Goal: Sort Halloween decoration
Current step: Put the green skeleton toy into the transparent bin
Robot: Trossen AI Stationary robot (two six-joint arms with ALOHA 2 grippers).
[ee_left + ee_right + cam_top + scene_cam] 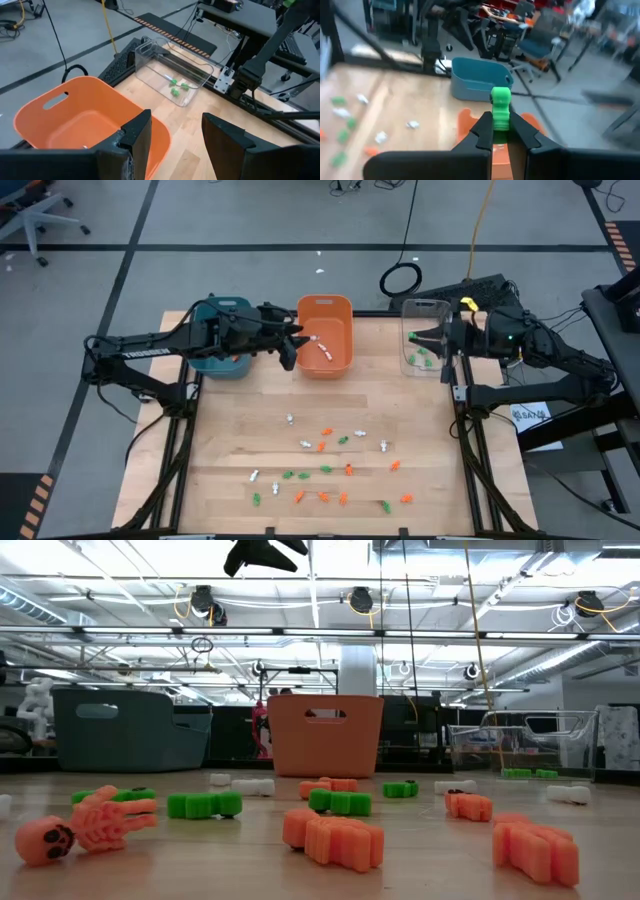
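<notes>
Several tiny orange, white and green Halloween trinkets (330,470) lie scattered on the near half of the wooden table (240,440). My left gripper (172,145) hovers open over the left rim of the orange bin (325,330) with nothing between its fingers. My right gripper (501,127) is up above the clear bin (425,320) at the far right, shut on a green trinket (500,107). A few green trinkets (177,87) lie on the clear bin's floor. White ones (322,346) lie in the orange bin. My right gripper pinches one end of the green trinket (500,122) between its two fingertips. The rest of the trinket sticks out past the fingertips. The fingers reach out roughly level toward the table's left side, and the trinket is lifted clear, high above the table.
A teal bin (222,350) stands at the far left, partly under my left arm. The three bins line the far edge. The strip of table between the bins and the scattered trinkets is bare wood (330,395).
</notes>
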